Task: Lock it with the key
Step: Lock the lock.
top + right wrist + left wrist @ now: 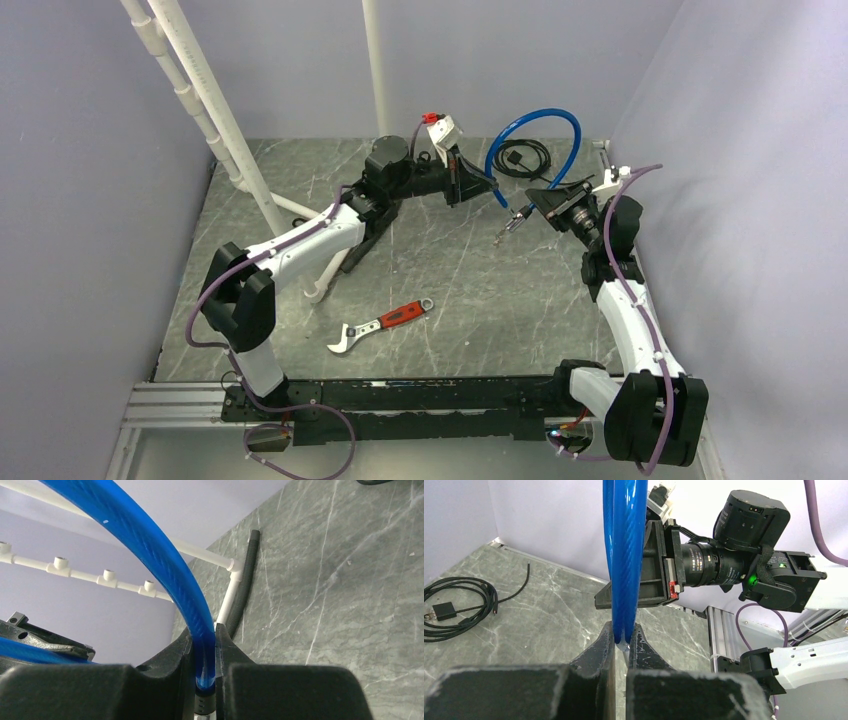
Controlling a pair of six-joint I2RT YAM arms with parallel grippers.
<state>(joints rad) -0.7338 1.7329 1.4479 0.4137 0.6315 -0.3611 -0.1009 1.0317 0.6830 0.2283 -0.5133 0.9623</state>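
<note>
Top view alone shows you the wrench [380, 325], lower centre. Blue cable lock [545, 112], upper centre. In the wrist views it is pinched by your left gripper [623, 639] and right gripper [204, 652]. Red tag [672, 587]: unreadable.

place: robot lab cell | evidence: plain partition walls [80, 200] around grey marbled bench [480, 300], white pipe frame [204, 80], aluminium mounting rail [170, 402]

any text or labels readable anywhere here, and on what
None can be read.
On the white pipe: a line of tiny print, too small to read.
On the right arm's black wrist barrel: pale marks, blurred.
On the blue cable and the red-handled wrench: no print visible.
</note>
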